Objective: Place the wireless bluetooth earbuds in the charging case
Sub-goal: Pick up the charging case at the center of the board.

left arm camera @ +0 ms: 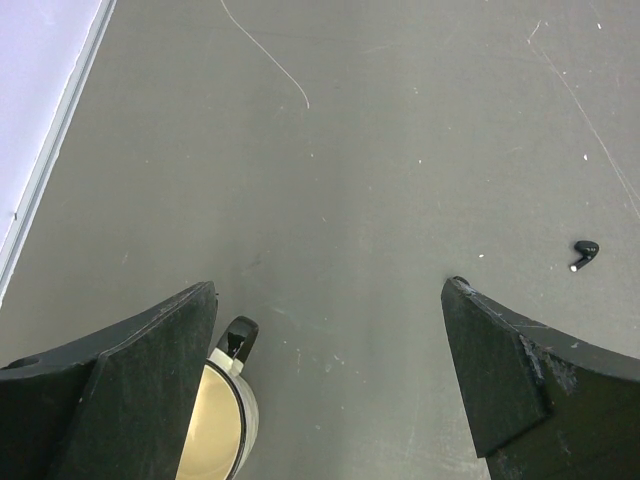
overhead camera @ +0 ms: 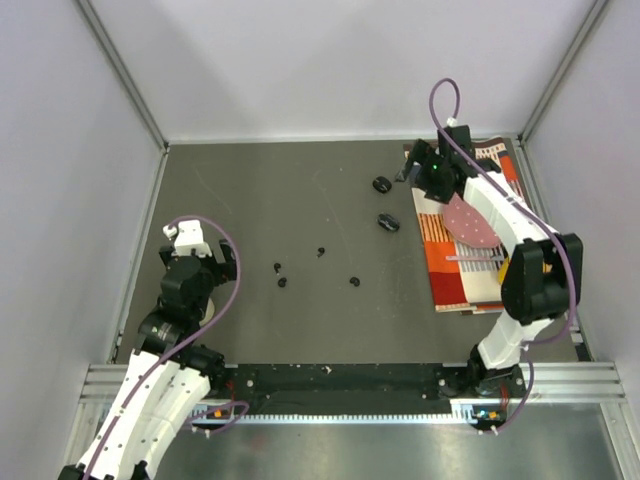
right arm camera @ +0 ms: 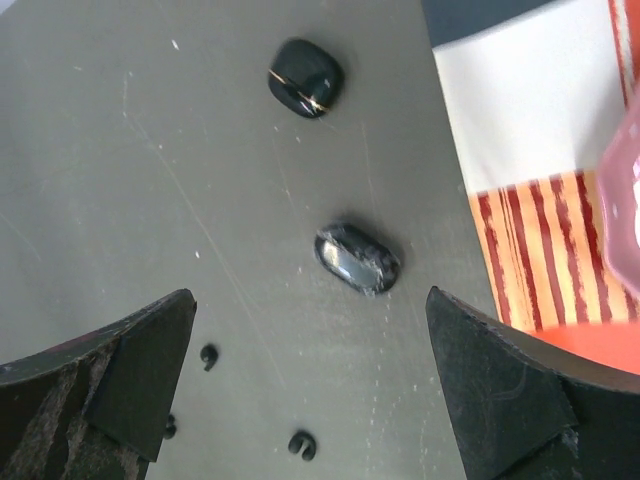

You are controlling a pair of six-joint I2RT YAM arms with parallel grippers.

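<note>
**Item 1.** Four tiny black rounded wireless earbuds (overhead camera: 321,251). They lie loose and scattered on the dark grey table (overhead camera: 260,190), mid-table between the arms, none in a case. We judge the task unstarted.

**Item 2.** Two glossy black oval charging pods: the far pod (right arm camera: 305,77), with a thin gold seam, and the near pod (right arm camera: 357,258). Both lie flat and apart, just beside the orange-striped cloth (right arm camera: 520,150). Both look closed to us, so a lid likely needs lifting first.

**Item 3.** Right gripper (right arm camera: 310,295). Its jaws are spread wide and grasp nothing. It is poised beside the pods, we judge to reach one.

**Item 4.** Left gripper (left arm camera: 330,290). It is likewise spread and empty over bare table, with one earbud (left arm camera: 585,254) off to its right. A cream round object (left arm camera: 225,410) is partly hidden under one finger.

**Item 5.** Pink oval dish (overhead camera: 472,222). It lies on the cloth, unrelated to the task.
</note>
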